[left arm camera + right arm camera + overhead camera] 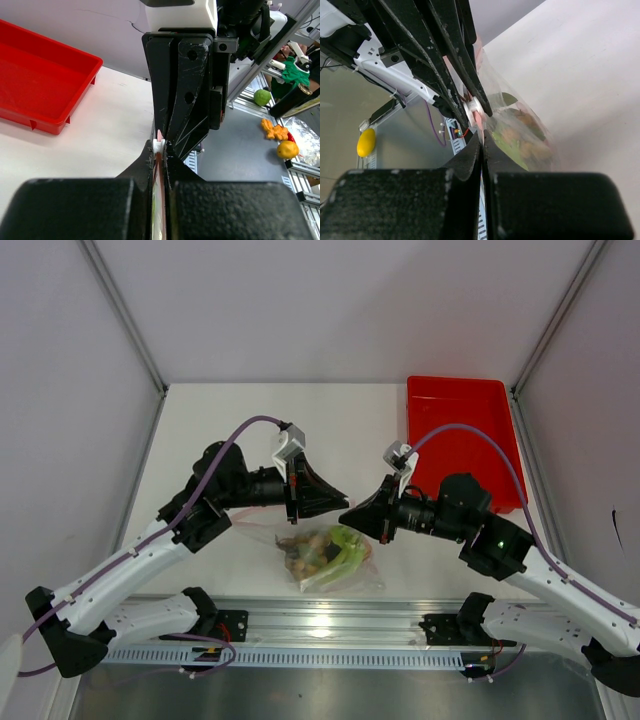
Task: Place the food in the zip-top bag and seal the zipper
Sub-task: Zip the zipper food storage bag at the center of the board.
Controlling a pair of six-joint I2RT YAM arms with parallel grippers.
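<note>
Both my hands pinch shut on the zipper (pixel 159 135) at frame centre: left hand (pixel 337 502) just behind the white slider (pixel 159 145), right hand (pixel 350 516) opposite. The zip-top bag (pixel 350 578) sags limp below, food (pixel 322 548) inside. The film looks slippery, so I judge the stiffer strip the place to hold.

Overhead plus wrist close-ups (bag (pixel 335 560) shared)

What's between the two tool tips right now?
The white slider tab on the zipper of the zip-top bag; both wrist views show it.
</note>
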